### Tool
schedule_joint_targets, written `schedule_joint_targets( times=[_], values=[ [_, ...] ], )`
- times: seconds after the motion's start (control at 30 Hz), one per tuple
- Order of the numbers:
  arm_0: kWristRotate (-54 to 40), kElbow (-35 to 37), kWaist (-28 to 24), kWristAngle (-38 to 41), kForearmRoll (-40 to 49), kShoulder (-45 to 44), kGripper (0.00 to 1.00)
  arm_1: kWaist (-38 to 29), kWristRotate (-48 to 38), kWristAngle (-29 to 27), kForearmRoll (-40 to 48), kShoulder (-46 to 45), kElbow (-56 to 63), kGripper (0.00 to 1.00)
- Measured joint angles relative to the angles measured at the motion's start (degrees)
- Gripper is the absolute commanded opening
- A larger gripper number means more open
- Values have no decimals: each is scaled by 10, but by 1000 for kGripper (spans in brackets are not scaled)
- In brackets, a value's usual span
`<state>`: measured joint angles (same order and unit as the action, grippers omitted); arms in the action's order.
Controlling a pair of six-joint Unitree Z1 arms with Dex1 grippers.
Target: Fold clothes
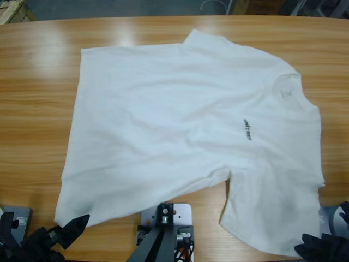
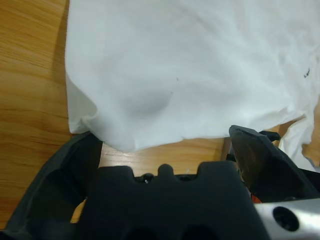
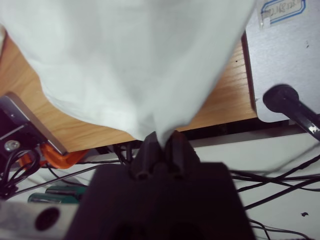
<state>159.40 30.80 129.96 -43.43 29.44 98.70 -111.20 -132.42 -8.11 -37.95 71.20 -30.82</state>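
Wooden table [image 1: 38, 82] carries the T-shirt [image 1: 180, 120] lengthwise, collar right; the right gripper [image 3: 159, 142] pinches its near sleeve, while the left gripper [image 2: 165, 145], jaws spread, faces the hem corner.

The right gripper [image 3: 159, 141] pinches the white T-shirt [image 3: 130, 60] edge, fabric draping over the wooden table [image 3: 225, 100] edge.

A long wooden table [image 1: 38, 82] with a glossy orange-brown grain fills the high view, while black cables [image 3: 280, 185] trail below its edge.
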Motion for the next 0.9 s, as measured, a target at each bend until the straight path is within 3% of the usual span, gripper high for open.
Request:
schedule_joint_targets(
  times=[0.17, 0.23, 0.27, 0.4, 0.9],
  values=[
    [0, 0, 0, -30, 0, 12, 728, 0, 0, 0, 1, 0, 0, 0],
    [0, 0, 0, -39, 1, 16, 726, 0, 0, 0, 1, 0, 0, 0],
    [0, 0, 0, -40, 1, 16, 623, 0, 0, 0, 1, 0, 0, 0],
    [0, 0, 0, -41, 11, 16, 9, 0, 0, 0, 2, 0, 0, 0],
    [0, 9, 0, -42, 40, 15, 0, 0, 0, 2, 18, 0, 9, 0]
  ],
)
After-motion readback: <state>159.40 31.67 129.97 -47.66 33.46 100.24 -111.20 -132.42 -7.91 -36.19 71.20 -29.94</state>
